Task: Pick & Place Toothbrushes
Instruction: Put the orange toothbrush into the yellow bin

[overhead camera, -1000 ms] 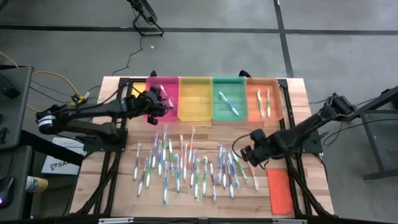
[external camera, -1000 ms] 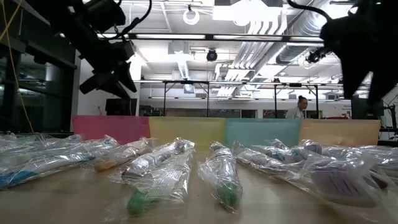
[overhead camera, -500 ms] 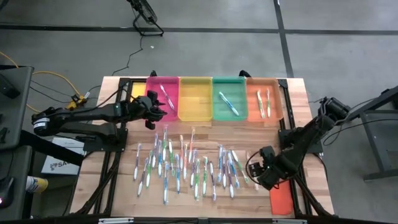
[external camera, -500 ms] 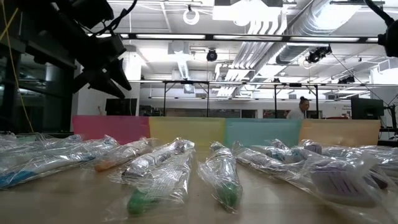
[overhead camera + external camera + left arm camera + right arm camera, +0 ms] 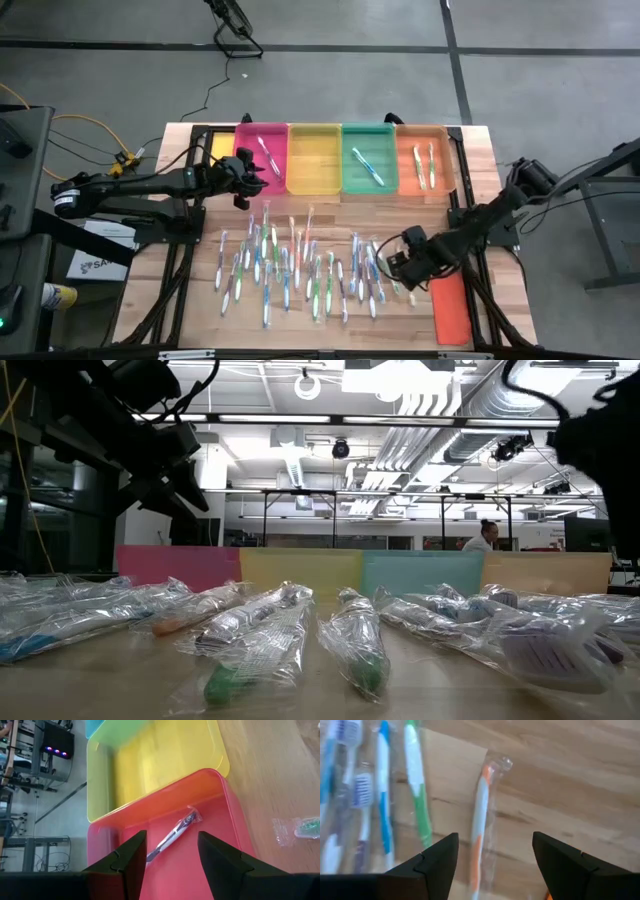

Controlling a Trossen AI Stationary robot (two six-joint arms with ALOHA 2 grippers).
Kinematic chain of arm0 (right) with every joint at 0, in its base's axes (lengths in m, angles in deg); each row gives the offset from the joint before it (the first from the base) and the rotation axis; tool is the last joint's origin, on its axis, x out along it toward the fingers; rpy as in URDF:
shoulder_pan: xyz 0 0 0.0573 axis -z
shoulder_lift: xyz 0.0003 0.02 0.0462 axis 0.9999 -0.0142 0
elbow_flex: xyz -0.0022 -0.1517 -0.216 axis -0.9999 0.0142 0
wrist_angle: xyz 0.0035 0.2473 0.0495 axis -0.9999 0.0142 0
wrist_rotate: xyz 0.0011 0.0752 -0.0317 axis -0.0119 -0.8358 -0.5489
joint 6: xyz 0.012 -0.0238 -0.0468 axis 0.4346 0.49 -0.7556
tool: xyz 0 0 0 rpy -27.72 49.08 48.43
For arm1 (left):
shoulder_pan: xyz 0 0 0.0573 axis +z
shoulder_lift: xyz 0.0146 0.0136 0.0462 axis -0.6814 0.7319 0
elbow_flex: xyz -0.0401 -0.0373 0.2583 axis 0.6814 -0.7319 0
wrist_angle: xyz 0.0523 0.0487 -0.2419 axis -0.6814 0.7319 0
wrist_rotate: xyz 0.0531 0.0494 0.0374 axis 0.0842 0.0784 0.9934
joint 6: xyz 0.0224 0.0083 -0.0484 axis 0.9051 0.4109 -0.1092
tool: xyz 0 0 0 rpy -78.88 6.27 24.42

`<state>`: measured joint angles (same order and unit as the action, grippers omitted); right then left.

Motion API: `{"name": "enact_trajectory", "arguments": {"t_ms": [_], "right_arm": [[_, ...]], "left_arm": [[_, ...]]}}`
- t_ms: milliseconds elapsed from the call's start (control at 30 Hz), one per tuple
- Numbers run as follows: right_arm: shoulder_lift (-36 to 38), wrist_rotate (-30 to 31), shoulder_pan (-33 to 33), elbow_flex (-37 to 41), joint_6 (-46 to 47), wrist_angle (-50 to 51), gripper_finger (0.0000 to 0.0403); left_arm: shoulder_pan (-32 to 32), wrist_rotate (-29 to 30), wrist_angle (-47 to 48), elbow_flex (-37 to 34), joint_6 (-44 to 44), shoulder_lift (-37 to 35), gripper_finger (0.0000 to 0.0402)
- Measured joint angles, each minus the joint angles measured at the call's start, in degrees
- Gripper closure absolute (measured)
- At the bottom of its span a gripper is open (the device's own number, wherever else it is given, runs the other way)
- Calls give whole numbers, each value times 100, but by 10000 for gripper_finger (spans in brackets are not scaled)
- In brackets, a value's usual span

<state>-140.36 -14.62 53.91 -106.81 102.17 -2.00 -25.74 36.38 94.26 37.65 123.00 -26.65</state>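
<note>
Back over the spread swings the right pincer (image 5: 492,862), in from beside the orange lid (image 5: 451,309) to hang wide open and empty above an orange-handled toothbrush (image 5: 479,832) at the right end of the toothbrushes (image 5: 300,270) on the tabletop (image 5: 480,150), so an orange pick looks next. Left pincer (image 5: 170,857) has barely shifted at the pink tray (image 5: 235,825), jaws apart and holding nothing, probably having just dropped the wrapped brush (image 5: 172,836) lying inside.

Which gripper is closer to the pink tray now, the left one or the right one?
The left. The left gripper hangs open at the pink tray's near edge. The right gripper is open far across the table, over the loose toothbrushes, near the orange lid.
</note>
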Motion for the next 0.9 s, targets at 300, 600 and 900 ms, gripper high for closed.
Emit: {"name": "enact_trajectory", "arguments": {"t_ms": [300, 600, 900], "right_arm": [[-674, -65, 258, 0, -387, -342, 176], [-1045, -166, 485, -22, -433, -369, 210], [-1013, -166, 510, -17, -441, -441, 324]], "left_arm": [[0, -92, -12, 0, -25, 0, 231], [0, -92, -12, 1, -108, 0, 231], [0, -110, -12, 0, -141, 0, 231]]}}
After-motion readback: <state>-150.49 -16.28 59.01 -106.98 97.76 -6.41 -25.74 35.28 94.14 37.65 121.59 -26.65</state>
